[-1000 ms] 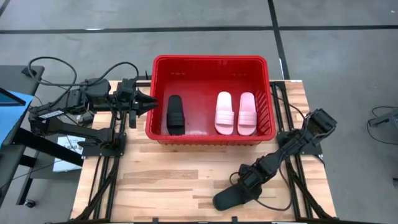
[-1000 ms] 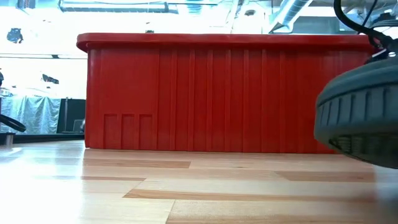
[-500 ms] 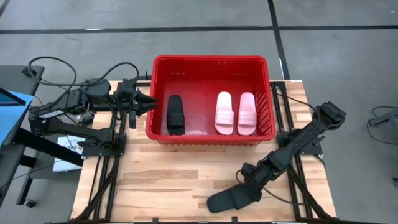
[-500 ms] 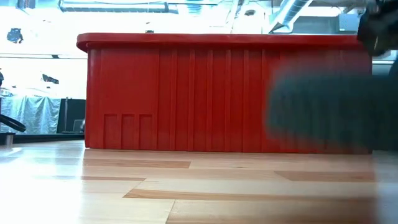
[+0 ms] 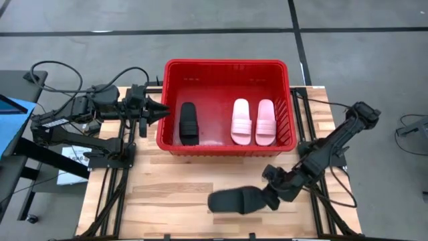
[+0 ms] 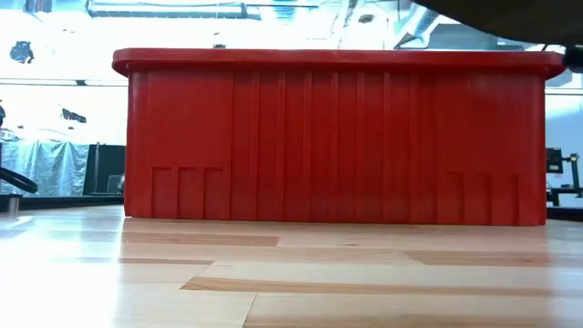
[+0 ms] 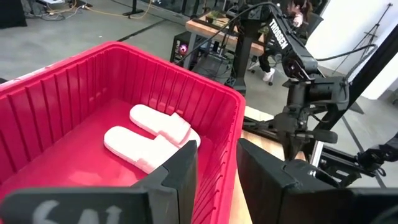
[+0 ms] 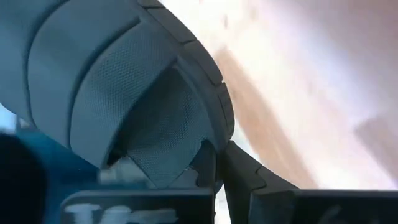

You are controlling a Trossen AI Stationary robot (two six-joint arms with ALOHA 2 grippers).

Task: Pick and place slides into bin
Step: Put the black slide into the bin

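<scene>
The red bin (image 5: 226,62) stands at the table's far middle; its near wall fills the low view (image 6: 328,137). On its floor lie one black slide (image 5: 188,122) and two pale pink slides (image 5: 253,122), also seen in the left wrist view (image 7: 149,134). My right gripper (image 5: 271,194) is shut on a second black slide (image 5: 235,200) above the table's near edge. In the low view, only a dark strip of that slide (image 6: 510,14) shows at the top. My left gripper (image 5: 160,112) waits just outside the bin's left wall, open, with nothing between its fingers (image 7: 180,168). My right gripper pinches the black slide by its right end (image 5: 262,196) between its two fingers. In the wrist view, the fingers (image 8: 239,171) close on a thin edge of the slide (image 8: 217,149). The gripper slants down from the table's right. The slide is lifted clear and reaches out leftward, roughly level.
Bare wooden table (image 5: 167,194) lies between the bin and the near edge, left of the held slide. The bin's thick rim (image 6: 328,59) stands well above the table top. Cables and black frame rails run along both table sides.
My right gripper has risen from the table near the front edge and turned, keeping hold of the black slide. The slide has come off the table; its free end has swung toward the table's left, and it has gone up to the top of the low view.
</scene>
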